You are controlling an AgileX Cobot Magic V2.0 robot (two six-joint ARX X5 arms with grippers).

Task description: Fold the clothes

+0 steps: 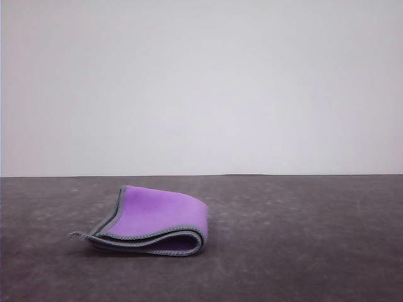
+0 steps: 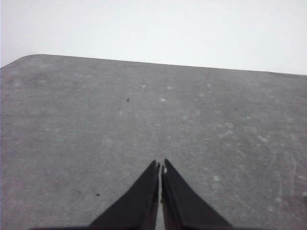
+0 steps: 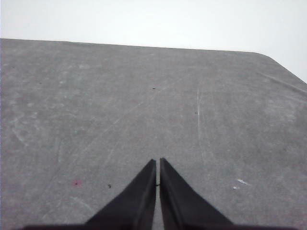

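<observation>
One cloth (image 1: 154,220) lies on the dark counter (image 1: 302,239), left of centre in the front view, doubled over with its purple face outward and the grey stitched edges stacked at the near side. The loose, rounded fold suggests it was laid over, not pressed flat. The left gripper (image 2: 160,166) and right gripper (image 3: 158,161) each hang over bare counter, jaws closed together and grasping nothing, apparently parked clear of the cloth.
</observation>
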